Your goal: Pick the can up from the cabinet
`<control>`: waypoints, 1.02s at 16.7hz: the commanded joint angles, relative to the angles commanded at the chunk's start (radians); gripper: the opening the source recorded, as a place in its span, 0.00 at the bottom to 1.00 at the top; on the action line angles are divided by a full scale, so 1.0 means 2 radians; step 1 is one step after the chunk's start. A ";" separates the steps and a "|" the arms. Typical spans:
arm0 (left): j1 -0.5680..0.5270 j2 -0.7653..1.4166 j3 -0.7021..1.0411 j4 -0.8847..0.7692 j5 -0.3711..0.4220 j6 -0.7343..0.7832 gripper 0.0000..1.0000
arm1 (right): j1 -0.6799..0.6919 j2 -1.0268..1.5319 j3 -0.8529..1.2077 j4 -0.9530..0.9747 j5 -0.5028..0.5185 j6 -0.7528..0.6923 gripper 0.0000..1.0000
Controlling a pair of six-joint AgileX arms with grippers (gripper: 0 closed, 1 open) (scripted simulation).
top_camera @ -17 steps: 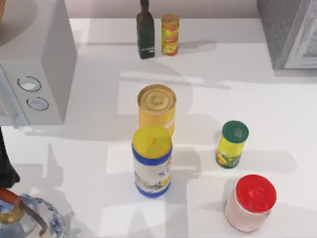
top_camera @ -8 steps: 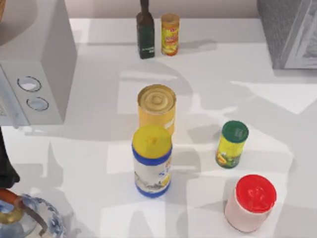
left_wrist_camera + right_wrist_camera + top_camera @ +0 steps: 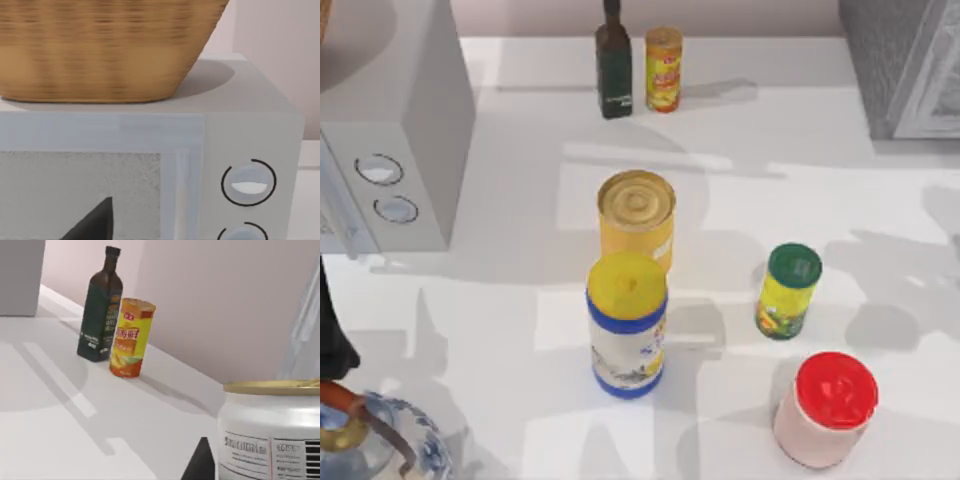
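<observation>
From above, the can (image 3: 637,216) stands upright near the middle of the frame on the white cabinet (image 3: 500,300), its gold ringed top facing up. Just below it, nearly touching, is a blue-banded white jar (image 3: 627,325) with a yellow cap. To the right of centre stands a small yellow bottle (image 3: 788,291) with a green cap, and toward the lower right a pale jar (image 3: 825,408) with a red lid. At the top centre a dark bottle (image 3: 613,62) and a slim yellow-orange tube (image 3: 663,68) stand side by side. A grey box (image 3: 400,140) with two round dials sits at the upper left.

The left wrist view faces that grey box (image 3: 250,150) up close, with a wicker basket (image 3: 105,50) on top of it. A dark tip pokes up at the bottom edge, and I cannot tell how the left claw stands.

The right wrist view shows the dark bottle (image 3: 100,307) and tube (image 3: 131,337) in the upper left, and a silvery gold-rimmed tin (image 3: 272,430) at the lower right. Whether the right claw is apart or together I cannot tell.
</observation>
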 joint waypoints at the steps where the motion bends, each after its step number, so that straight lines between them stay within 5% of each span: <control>1: 0.000 0.000 0.000 0.000 0.000 0.000 1.00 | -0.009 -0.003 0.026 -0.001 0.005 0.015 0.00; 17: 0.000 0.000 0.000 0.000 0.000 0.000 1.00 | 0.000 -0.018 0.051 -0.004 -0.018 0.046 0.00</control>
